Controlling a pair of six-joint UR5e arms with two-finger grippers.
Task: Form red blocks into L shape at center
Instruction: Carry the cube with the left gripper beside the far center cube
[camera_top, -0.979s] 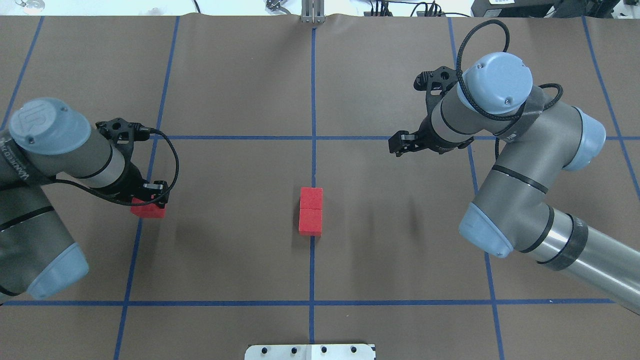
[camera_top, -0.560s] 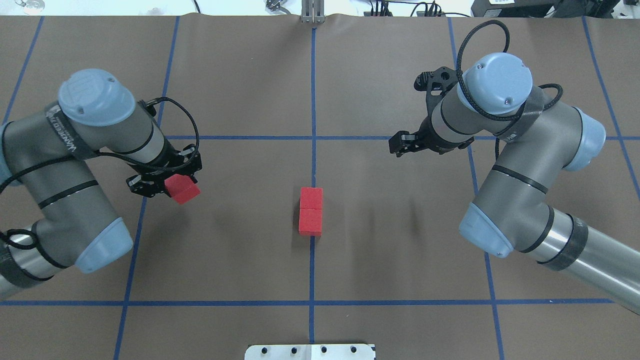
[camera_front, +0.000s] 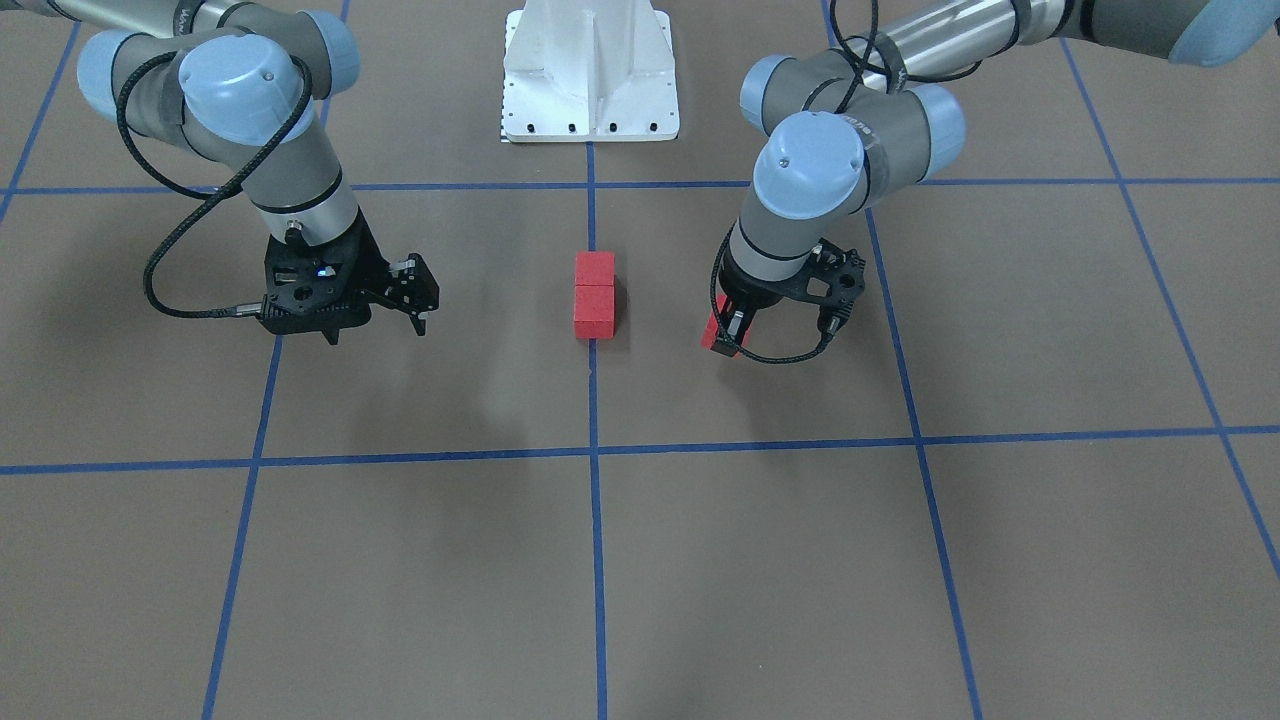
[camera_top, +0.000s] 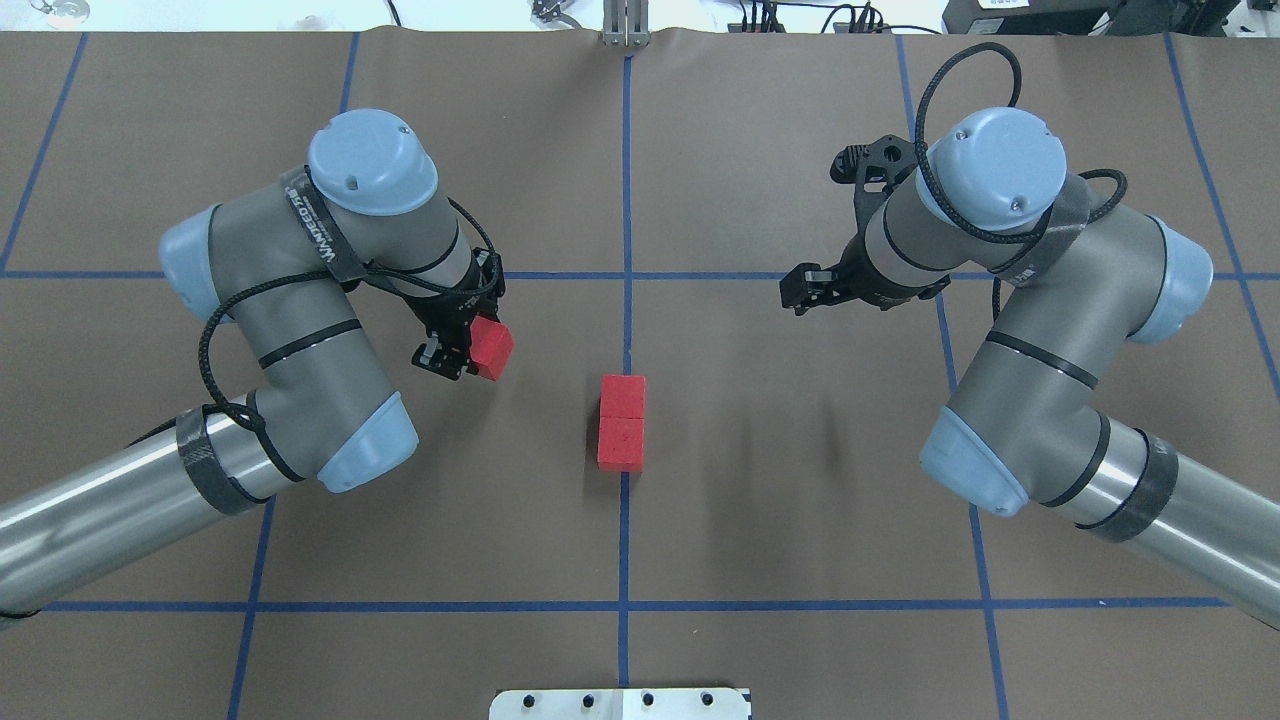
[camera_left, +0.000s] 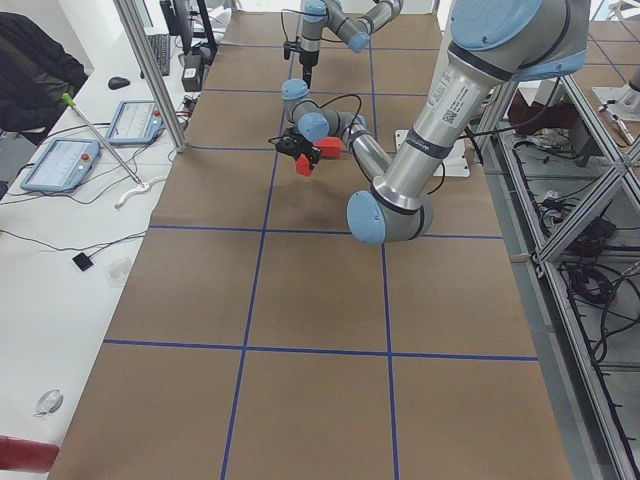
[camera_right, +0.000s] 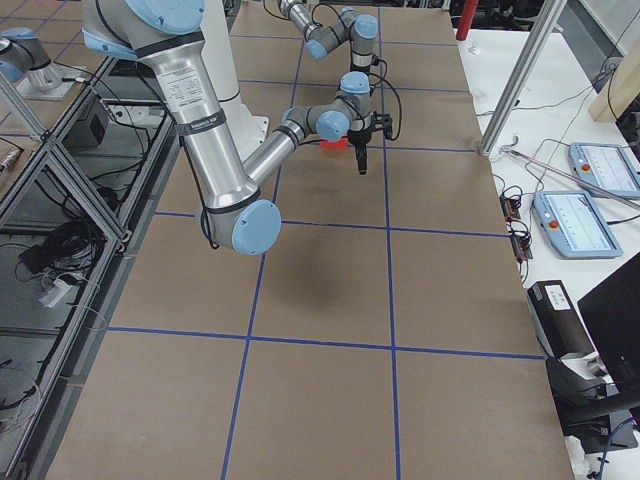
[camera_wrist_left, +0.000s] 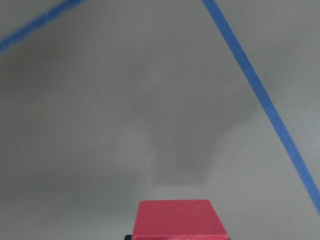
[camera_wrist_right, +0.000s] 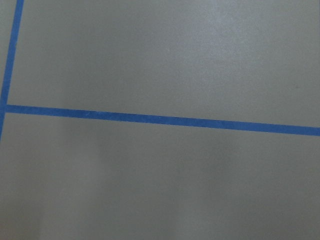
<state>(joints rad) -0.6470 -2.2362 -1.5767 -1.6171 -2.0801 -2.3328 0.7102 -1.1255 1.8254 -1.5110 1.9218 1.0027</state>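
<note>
The left gripper (camera_top: 462, 348) was pinched shut on one red block (camera_top: 492, 345), holding it clear of the worktop (camera_top: 800, 520) near the centre (camera_top: 690, 420), on the robot's left. The other two red blocks (camera_top: 622, 397) lay touching, end to end, on the centre's blue tape line (camera_top: 626, 330). The right gripper (camera_top: 797, 290) hung well apart on the other side, and it was fully open.

Two red blocks (camera_top: 622, 423) touching; third (camera_top: 492, 346) aloft

A red block (camera_top: 492, 346) is gripped in the left pincer (camera_top: 462, 352), near the touching pair of blocks (camera_top: 622, 422) laid at the center (camera_top: 700, 400).
</note>
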